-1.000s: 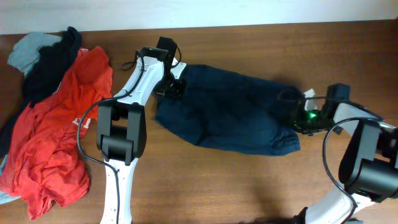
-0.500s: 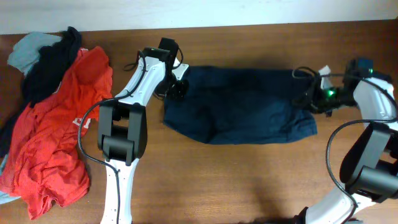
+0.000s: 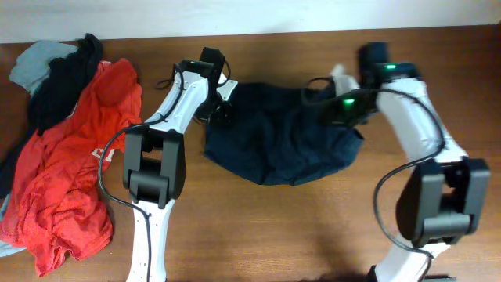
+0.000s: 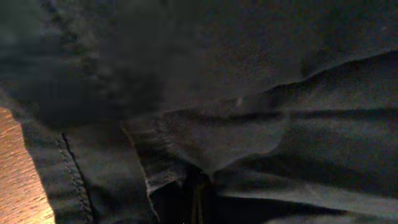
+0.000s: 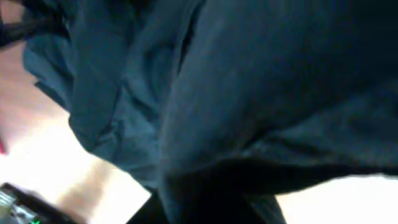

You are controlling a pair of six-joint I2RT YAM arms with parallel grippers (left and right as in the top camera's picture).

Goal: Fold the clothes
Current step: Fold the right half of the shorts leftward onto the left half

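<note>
The dark navy garment [image 3: 274,141] lies bunched on the wooden table at centre. My left gripper [image 3: 223,110] sits at its left edge, shut on the cloth; the left wrist view is filled with navy folds and a seam [image 4: 71,171]. My right gripper [image 3: 338,110] holds the garment's right end, lifted and carried over toward the middle. The right wrist view shows the navy cloth [image 5: 236,93] hanging from the jaws, the fingers hidden by it.
A pile of other clothes lies at the far left: a red shirt [image 3: 70,172], a black garment [image 3: 66,78] and a pale blue-grey one [image 3: 39,63]. Bare wooden table [image 3: 313,227] shows in front of the garment. The table's far edge runs along the top.
My right gripper has carried the garment's right end up and leftward, from the far right to above the middle. The garment is now somewhat shorter, not yet doubled. The left gripper has stayed put.
</note>
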